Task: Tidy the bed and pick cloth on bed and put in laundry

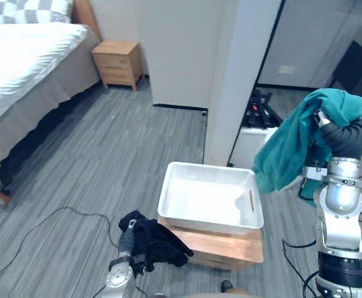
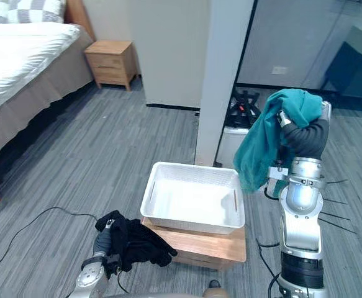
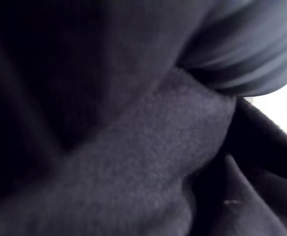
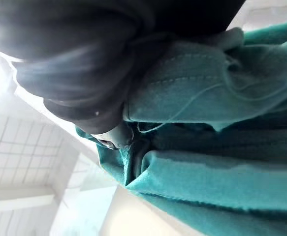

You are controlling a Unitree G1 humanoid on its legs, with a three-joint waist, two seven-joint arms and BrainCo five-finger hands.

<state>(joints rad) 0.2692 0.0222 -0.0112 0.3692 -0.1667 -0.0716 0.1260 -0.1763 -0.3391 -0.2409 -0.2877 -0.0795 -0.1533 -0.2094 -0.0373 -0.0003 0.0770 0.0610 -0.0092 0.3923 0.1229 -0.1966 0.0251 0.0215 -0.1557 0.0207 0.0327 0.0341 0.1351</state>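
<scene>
Two cloths: soft, light; grab bunches.
Right hand [image 1: 348, 138]: clutches teal cloth [image 1: 292, 146], far right.
Left hand [image 1: 127, 239]: black cloth [image 1: 161, 243]; grip unclear.

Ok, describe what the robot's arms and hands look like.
Both arms are silver-grey, built of rounded cylindrical segments. The right hand has a dark ribbed cover over its back and wrist, above a shiny silver forearm with a black band lower down. The left hand shows the same dark ribbed cover on a silver-grey wrist.

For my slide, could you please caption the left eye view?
Right hand carries teal cloth beside white basket; left hand carries black cloth.
</scene>
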